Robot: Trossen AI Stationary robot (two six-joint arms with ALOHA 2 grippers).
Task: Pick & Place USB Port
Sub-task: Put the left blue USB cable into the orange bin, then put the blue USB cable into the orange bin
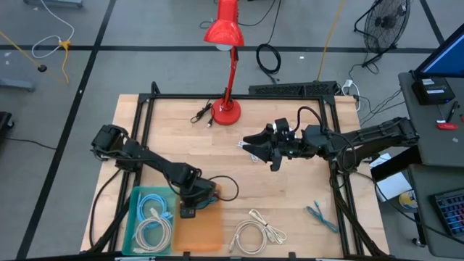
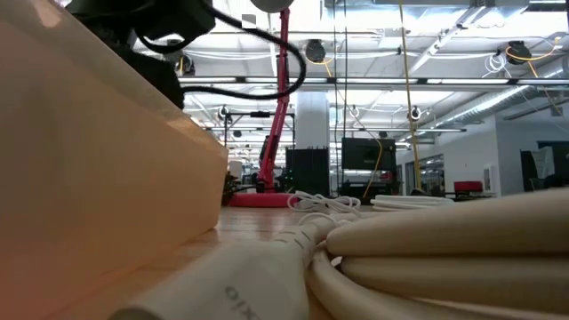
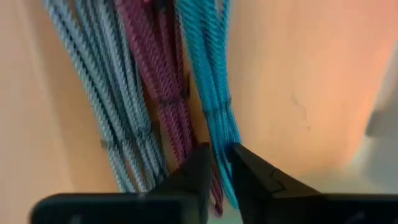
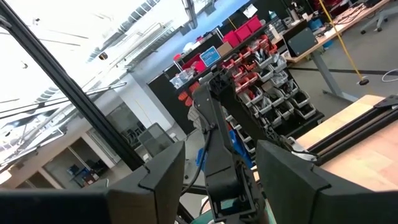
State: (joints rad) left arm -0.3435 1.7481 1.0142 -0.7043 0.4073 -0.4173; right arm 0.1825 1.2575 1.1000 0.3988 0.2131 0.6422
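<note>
Three braided USB cable bundles lie side by side on the floor of the orange bin (image 1: 203, 233): grey-blue (image 3: 106, 93), maroon (image 3: 155, 74) and cyan (image 3: 205, 68). My left gripper (image 1: 190, 210) reaches down into that bin. In the left wrist view its fingers (image 3: 221, 165) are nearly shut, with the cyan bundle between them. My right gripper (image 1: 251, 148) hovers open over the middle of the table and holds nothing; the right wrist view (image 4: 217, 180) shows only the room between its fingers. My left gripper pinches the cyan braided cable (image 3: 219, 134) between its two fingertips, near one end of the bundle. It comes from above, pointing down into the bin, with the fingers across the strands. The cable lies on the bin floor, next to the maroon bundle.
A teal bin (image 1: 132, 225) with coiled pale cables stands left of the orange bin. A white coiled cable (image 1: 254, 233) lies on the table to its right and fills the low view (image 2: 418, 249). A red desk lamp (image 1: 226, 109) stands at the far edge, and a teal cable (image 1: 319, 214) lies near right.
</note>
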